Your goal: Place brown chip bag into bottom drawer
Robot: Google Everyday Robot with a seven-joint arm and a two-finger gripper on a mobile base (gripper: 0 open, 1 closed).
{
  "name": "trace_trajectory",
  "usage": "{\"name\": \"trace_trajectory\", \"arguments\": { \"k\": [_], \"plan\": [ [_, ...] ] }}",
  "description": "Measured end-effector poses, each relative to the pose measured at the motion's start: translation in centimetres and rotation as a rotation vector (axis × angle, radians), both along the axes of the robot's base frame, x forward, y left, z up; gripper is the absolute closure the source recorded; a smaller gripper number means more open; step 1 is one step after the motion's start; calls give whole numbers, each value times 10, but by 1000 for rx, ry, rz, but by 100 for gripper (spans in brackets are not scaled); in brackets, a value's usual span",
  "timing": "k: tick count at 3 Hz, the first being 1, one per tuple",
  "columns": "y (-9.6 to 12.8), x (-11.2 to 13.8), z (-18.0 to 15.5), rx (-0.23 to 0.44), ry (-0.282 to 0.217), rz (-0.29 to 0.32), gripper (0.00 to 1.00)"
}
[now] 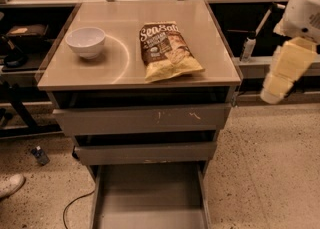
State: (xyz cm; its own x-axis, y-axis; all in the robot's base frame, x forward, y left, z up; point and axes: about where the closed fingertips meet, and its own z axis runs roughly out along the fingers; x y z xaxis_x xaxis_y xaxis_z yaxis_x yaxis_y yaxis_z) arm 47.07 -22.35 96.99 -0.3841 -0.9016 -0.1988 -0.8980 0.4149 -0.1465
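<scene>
Need to go left from the gripper (281, 74), hanging out past the right edge of the cabinet top (107, 70) (open or shut: cannot tell), to reach the brown chip bag (167, 50) lying flat there, long way front to back, above the pulled-out bottom drawer (150, 193).

Arm and claw at the right edge.
The white arm (306, 4) comes in from the upper right corner; its pale yellow claw (283, 72) hangs below it, tilted downward in open air.
</scene>
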Motion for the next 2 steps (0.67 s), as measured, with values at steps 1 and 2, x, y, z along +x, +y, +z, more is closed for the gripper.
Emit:
{"name": "trace_trajectory", "arguments": {
  "k": [1, 2],
  "plan": [
    [12, 42, -8, 53, 71, -148, 0],
    [15, 53, -5, 80, 45, -211, 0]
  ]
}}
